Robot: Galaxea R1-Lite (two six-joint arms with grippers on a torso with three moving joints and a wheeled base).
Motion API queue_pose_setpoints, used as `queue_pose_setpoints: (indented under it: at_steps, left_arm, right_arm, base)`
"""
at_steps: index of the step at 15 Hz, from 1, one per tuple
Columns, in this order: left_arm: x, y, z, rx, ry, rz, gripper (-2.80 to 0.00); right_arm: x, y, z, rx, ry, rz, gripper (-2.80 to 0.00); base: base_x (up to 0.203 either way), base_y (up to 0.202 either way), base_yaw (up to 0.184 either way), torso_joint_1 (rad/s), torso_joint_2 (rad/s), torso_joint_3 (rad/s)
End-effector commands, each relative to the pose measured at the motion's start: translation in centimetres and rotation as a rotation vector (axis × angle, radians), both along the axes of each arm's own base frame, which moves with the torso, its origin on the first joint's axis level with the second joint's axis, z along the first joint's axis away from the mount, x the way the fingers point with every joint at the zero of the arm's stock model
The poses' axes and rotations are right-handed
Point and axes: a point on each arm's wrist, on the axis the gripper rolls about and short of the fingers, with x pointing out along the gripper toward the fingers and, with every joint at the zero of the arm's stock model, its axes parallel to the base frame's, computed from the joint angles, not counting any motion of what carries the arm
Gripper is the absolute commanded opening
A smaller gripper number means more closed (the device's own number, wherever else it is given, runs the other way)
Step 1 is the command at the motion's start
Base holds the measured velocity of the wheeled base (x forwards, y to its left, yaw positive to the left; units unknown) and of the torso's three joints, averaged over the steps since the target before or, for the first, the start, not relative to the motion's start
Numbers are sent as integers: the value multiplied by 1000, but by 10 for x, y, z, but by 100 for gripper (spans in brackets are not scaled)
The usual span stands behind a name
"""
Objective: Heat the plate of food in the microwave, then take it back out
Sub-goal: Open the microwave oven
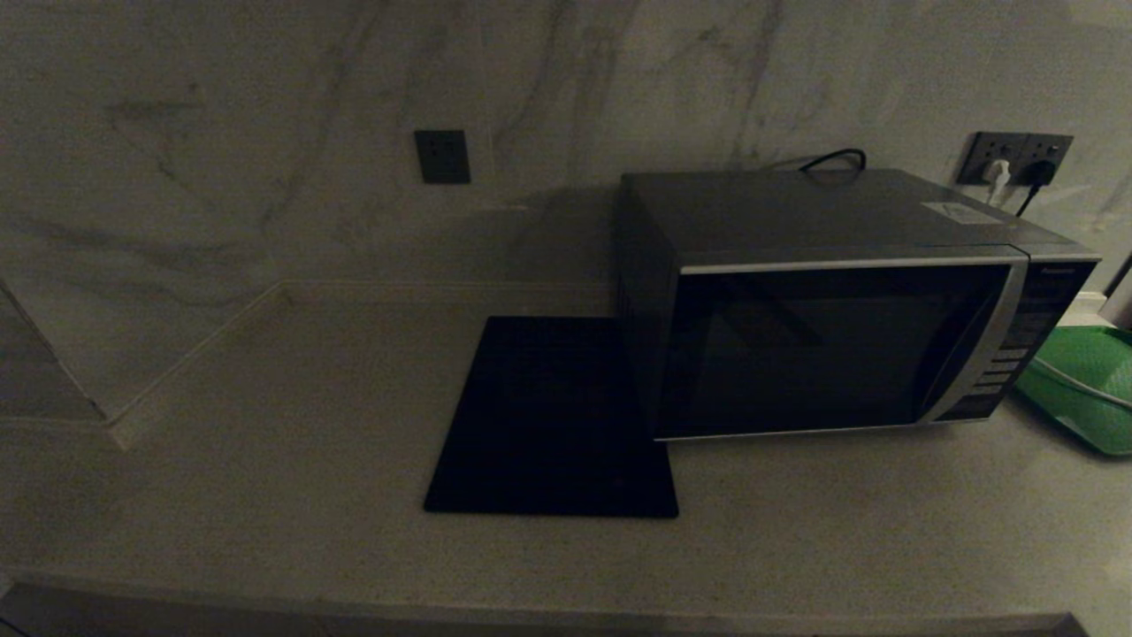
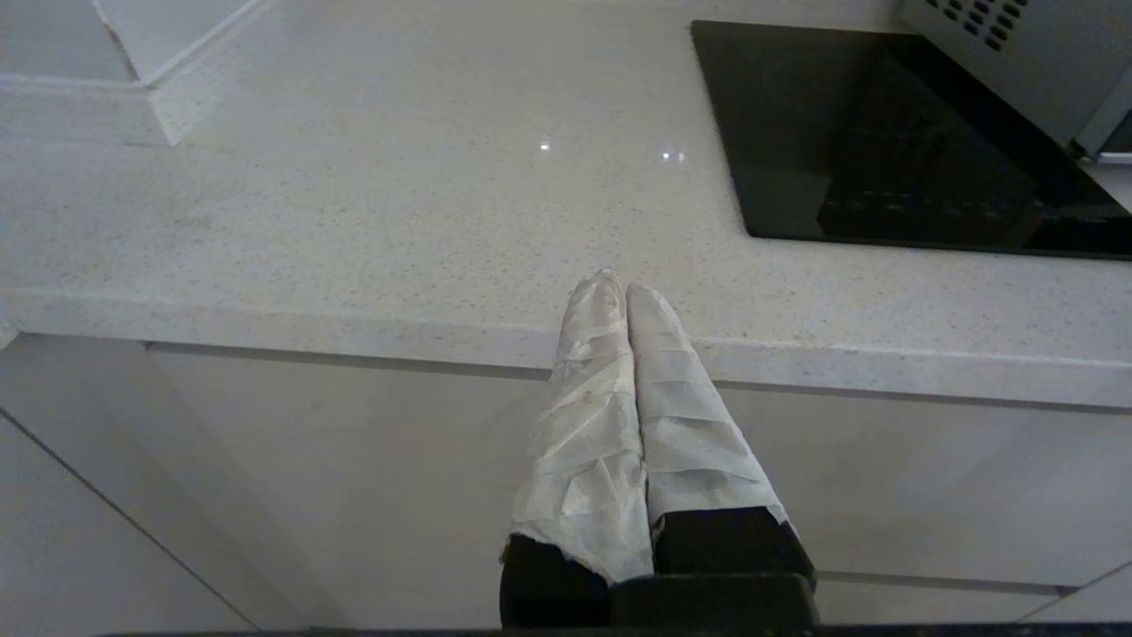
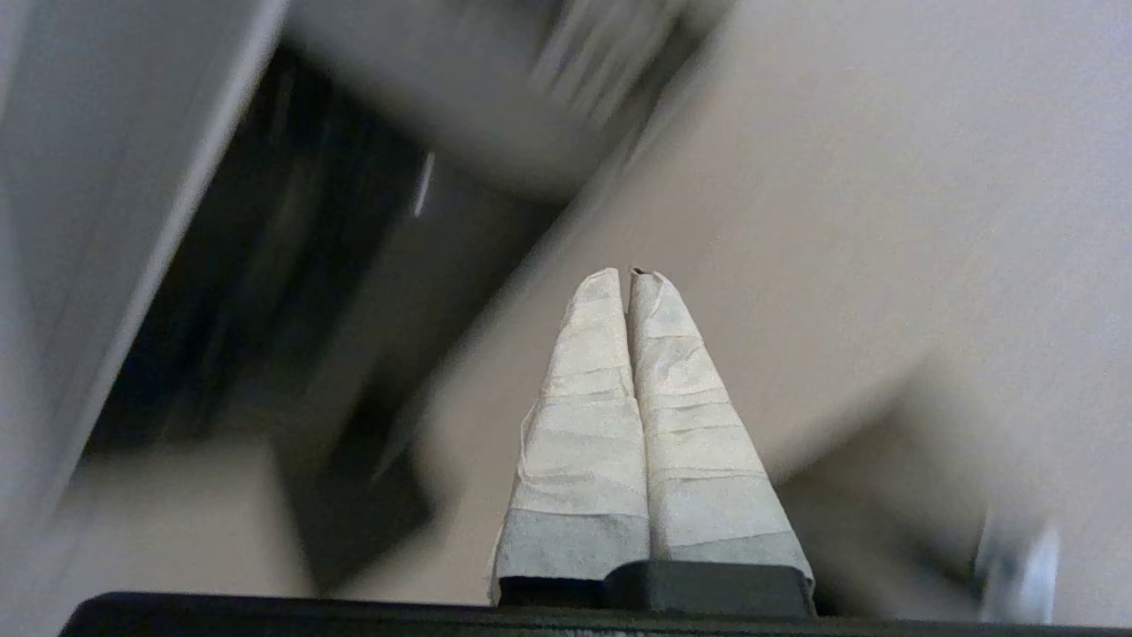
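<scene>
The dark grey microwave (image 1: 840, 310) stands at the right of the counter with its black glass door closed; a corner of its vented side (image 2: 1017, 62) shows in the left wrist view. The plate of food is out of view. Neither arm shows in the head view. My left gripper (image 2: 619, 287) is shut and empty, its white-wrapped fingers hanging at the counter's front edge, left of the black mat. My right gripper (image 3: 630, 276) is also shut and empty, over pale counter beside a blurred dark appliance (image 3: 292, 283).
A flat black square mat (image 1: 553, 420) lies left of the microwave. A green mesh tray (image 1: 1083, 380) sits at the far right. Wall sockets (image 1: 1017, 159) with plugs are behind the microwave. The counter's front edge (image 2: 354, 327) runs above pale cabinet fronts.
</scene>
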Motion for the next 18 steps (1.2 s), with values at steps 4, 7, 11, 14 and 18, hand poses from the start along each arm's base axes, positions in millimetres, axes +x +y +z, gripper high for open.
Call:
queue_pose_setpoints:
  at_steps: [4, 7, 11, 14, 18]
  left_arm:
    - [0, 0, 0, 0, -2, 0, -280]
    - [0, 0, 0, 0, -2, 0, -280]
    - [0, 0, 0, 0, -2, 0, -280]
    - [0, 0, 0, 0, -2, 0, -280]
    - [0, 0, 0, 0, -2, 0, -280]
  right_arm:
    - [-99, 103, 27, 4, 67, 314, -280]
    - [-160, 119, 17, -198, 21, 346, -280]
    - [-232, 120, -21, -422, -94, 348, -280]
    - [-267, 111, -42, -541, -189, 354, -280]
    - [-294, 109, -73, -649, -206, 345, -280]
  base:
    - [0, 0, 0, 0, 0, 0]
    - [0, 0, 0, 0, 0, 0]
    - [0, 0, 0, 0, 0, 0]
    - [0, 0, 0, 0, 0, 0]
    - [0, 0, 0, 0, 0, 0]
